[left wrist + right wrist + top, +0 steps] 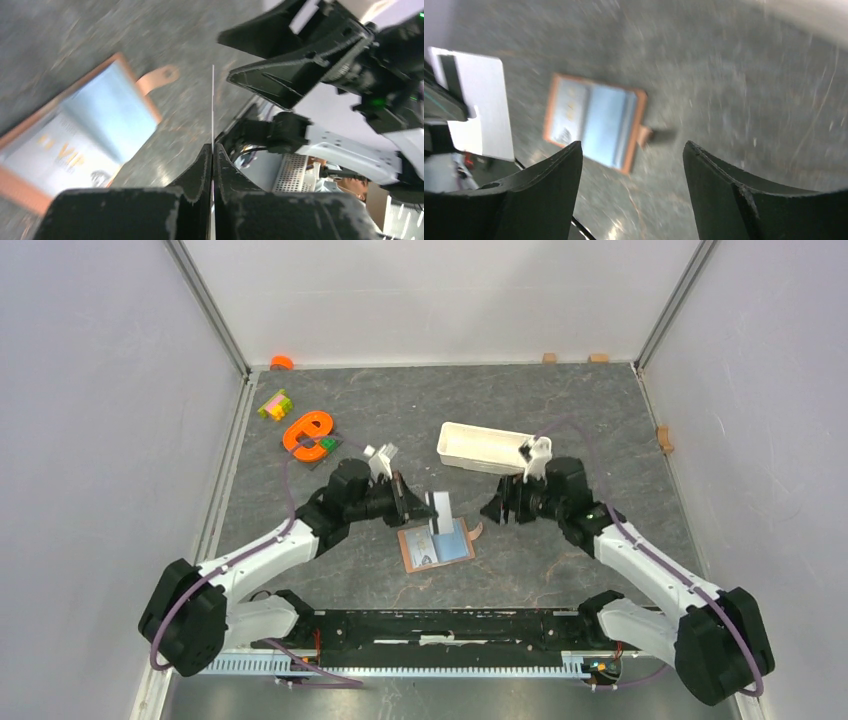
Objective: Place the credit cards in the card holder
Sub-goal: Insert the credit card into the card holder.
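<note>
The brown card holder (pixel 436 546) lies open on the table between the arms, a pale blue card showing inside it; it also shows in the left wrist view (pixel 75 135) and the right wrist view (pixel 596 122). My left gripper (pixel 428 508) is shut on a pale credit card (pixel 441 511), held upright on edge well above the holder. The card appears edge-on as a thin line in the left wrist view (pixel 213 105) and flat, with a dark stripe, in the right wrist view (pixel 479 105). My right gripper (pixel 497 508) is open and empty, right of the holder.
A long white tray (pixel 485 447) stands behind the right gripper. An orange tape-like object (pixel 308 433) and small coloured blocks (pixel 275 405) lie at the back left. Small wooden blocks (pixel 573 358) sit along the back wall.
</note>
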Robot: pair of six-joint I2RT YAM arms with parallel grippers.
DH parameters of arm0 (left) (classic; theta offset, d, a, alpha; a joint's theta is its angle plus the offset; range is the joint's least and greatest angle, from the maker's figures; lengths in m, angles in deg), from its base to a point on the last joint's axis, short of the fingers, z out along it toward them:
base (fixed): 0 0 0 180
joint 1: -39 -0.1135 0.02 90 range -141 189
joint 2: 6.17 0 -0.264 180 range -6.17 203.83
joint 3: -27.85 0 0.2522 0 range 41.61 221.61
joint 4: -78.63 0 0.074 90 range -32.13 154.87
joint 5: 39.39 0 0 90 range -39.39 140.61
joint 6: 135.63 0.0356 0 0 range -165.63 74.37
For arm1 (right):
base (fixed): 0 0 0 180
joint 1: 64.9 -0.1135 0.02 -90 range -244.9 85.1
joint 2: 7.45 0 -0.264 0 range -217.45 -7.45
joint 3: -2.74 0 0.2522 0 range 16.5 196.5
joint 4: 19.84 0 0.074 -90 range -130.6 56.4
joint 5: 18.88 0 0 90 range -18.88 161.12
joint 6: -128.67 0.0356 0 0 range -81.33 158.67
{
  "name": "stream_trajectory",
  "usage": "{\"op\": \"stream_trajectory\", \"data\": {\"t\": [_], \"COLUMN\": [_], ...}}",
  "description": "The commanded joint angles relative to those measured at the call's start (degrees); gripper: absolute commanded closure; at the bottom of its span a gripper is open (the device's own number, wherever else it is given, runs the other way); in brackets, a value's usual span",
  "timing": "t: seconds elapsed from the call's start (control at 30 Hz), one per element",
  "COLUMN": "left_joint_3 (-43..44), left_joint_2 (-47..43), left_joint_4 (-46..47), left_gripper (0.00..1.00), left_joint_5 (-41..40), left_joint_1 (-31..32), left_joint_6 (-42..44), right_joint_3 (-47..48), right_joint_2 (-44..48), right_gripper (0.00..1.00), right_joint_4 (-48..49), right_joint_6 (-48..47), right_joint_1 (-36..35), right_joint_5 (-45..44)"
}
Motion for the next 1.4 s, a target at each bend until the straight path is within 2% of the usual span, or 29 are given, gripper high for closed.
{"op": "stream_trajectory", "data": {"t": [0.0, 0.13, 0.3, 0.53, 0.73, 0.8, 0.93, 1.07, 1.37], "left_joint_3": [-5.31, -9.37, -13.26, -17.92, -20.14, -20.38, -21.09, -21.8, -22.07], "left_joint_2": [-0.6, -0.2, 2.02, 5.31, 5.32, 5.73, 6.97, 7.59, 10.45], "left_joint_4": [-4.41, -2.52, 1.8, 9.19, 11.51, 13.11, 17.18, 20.1, 23.88], "left_gripper": [0.98, 0.98, 0.98, 0.98, 0.98, 0.98, 0.98, 0.98, 0.98], "left_joint_5": [-6.46, -10.75, -11.81, -12.78, -13.99, -13.64, -11.54, -8.86, -3.95], "left_joint_1": [2.44, 6.14, 6.31, 6.27, 6.26, 6.18, 4.95, 3.65, 1.98], "left_joint_6": [-4.08, -7.69, -10.21, -14.33, -15.78, -15.85, -15.96, -15.46, -13.29], "right_joint_3": [-4.42, -4.15, -2.65, -0.15, 1.09, 1.03, 1.45, 2.06, 3.22], "right_joint_2": [0.39, -2.44, -7.75, -14.69, -18.09, -18.76, -20.35, -21.89, -24.58], "right_gripper": [0.22, 0.23, 0.31, 0.37, 0.49, 0.57, 0.83, 0.99, 1.0], "right_joint_4": [-3.73, -2.42, -0.29, 3.65, 2.68, 2.1, 0.23, -1.97, -3.76], "right_joint_6": [-1.84, -0.3, 0.27, 0.63, 1.34, 1.33, 1.39, 1.76, 1.98], "right_joint_1": [-6.18, -13.04, -17.05, -18.27, -18.26, -18.26, -18.28, -18.24, -18.28], "right_joint_5": [-11.14, -17.76, -22.22, -24.69, -27.61, -28.9, -31.15, -33.22, -33.67]}}
